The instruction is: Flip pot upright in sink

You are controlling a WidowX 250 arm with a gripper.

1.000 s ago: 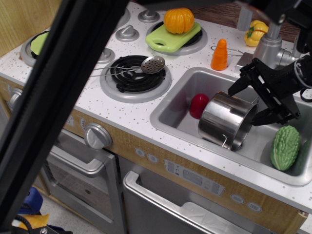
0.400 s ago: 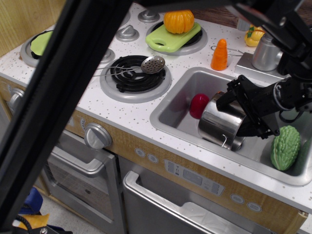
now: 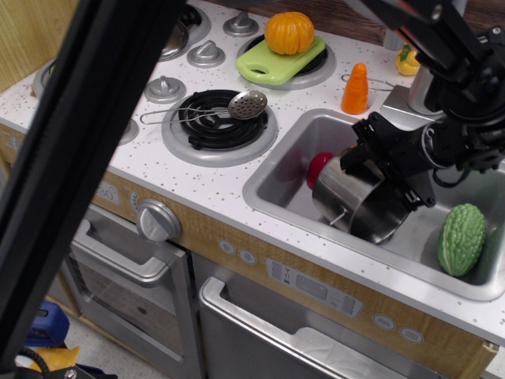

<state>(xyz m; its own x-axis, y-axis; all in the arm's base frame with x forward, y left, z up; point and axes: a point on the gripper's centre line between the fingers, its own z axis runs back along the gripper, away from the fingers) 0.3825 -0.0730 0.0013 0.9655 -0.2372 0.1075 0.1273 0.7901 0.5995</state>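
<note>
Where a second ago the gripper [image 3: 384, 167] hovered beside the pot [image 3: 357, 198], its fingers have now closed on the pot's rim and tipped it, still in the sink [image 3: 276, 178] by the red ball [image 3: 318, 166]; the flip looks underway.

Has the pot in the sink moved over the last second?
Yes. The pot has shifted left toward the red ball, now partly covering it, and its orientation has changed. The gripper has closed in on its rim inside the sink.
</note>
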